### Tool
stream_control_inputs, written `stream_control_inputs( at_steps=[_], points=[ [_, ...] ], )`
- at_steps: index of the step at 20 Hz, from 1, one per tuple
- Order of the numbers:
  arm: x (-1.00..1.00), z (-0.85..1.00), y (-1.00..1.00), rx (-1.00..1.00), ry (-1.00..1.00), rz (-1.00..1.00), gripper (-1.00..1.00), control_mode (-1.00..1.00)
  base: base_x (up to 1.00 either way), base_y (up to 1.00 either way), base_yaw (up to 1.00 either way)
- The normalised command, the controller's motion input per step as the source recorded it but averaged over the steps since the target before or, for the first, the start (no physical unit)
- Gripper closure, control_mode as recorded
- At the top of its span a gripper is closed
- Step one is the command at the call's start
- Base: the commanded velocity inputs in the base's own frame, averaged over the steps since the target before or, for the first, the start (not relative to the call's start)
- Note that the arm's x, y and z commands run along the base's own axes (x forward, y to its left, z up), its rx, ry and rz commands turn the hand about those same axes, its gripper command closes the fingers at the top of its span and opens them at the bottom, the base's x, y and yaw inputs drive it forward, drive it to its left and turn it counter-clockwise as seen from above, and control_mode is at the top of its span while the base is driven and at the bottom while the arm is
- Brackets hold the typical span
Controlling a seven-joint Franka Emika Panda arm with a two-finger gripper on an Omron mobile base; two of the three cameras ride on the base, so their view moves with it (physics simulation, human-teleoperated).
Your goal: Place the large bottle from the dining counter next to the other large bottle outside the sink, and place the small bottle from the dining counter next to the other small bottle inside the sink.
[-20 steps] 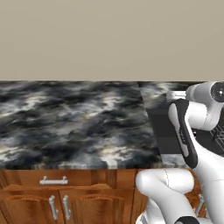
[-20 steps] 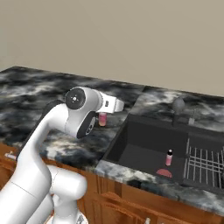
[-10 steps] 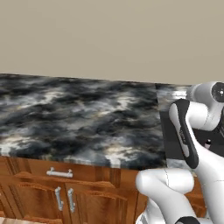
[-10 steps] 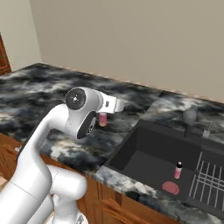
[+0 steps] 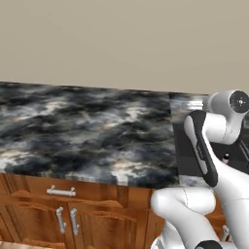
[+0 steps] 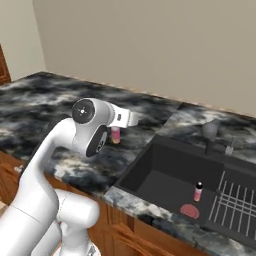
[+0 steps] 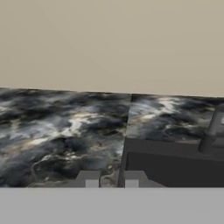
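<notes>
My gripper (image 6: 116,131) hangs over the marbled counter, just left of the sink (image 6: 165,172), shut on the small bottle (image 6: 116,136), a tiny pinkish-orange one with a dark cap. The other small bottle (image 6: 198,191) stands upright on the floor of the black basin, beside the metal grid rack (image 6: 235,202). In the hand view my gripper (image 7: 110,180) points across the counter toward the sink (image 7: 175,168) and its grey faucet (image 7: 213,129). Both large bottles and the dining counter are out of view.
A flat reddish round thing (image 6: 190,210) lies in the basin near the other small bottle. The grey faucet (image 6: 212,132) rises behind the sink. The marbled counter (image 5: 82,131) runs left along a beige wall, with wood cabinet doors (image 5: 63,219) below.
The whole picture has shifted, so the base has moved along the counter. The arm keeps the same pose with the small bottle in its grip.
</notes>
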Motion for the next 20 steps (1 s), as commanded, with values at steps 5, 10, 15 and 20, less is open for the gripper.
stream_control_inputs(
  at_steps=[5,10,15,20],
  points=[
    [0.0,0.0,0.0,0.0,0.0,0.0,1.0,1.0,0.0,-0.47,-0.15],
    [0.0,0.0,0.0,0.0,0.0,0.0,1.0,1.0,-0.1,-0.79,-0.11],
    [0.0,0.0,0.0,0.0,0.0,0.0,1.0,1.0,-0.06,-0.6,-0.05],
    [0.0,0.0,0.0,0.0,0.0,0.0,1.0,1.0,0.2,-0.27,0.0]
  ],
)
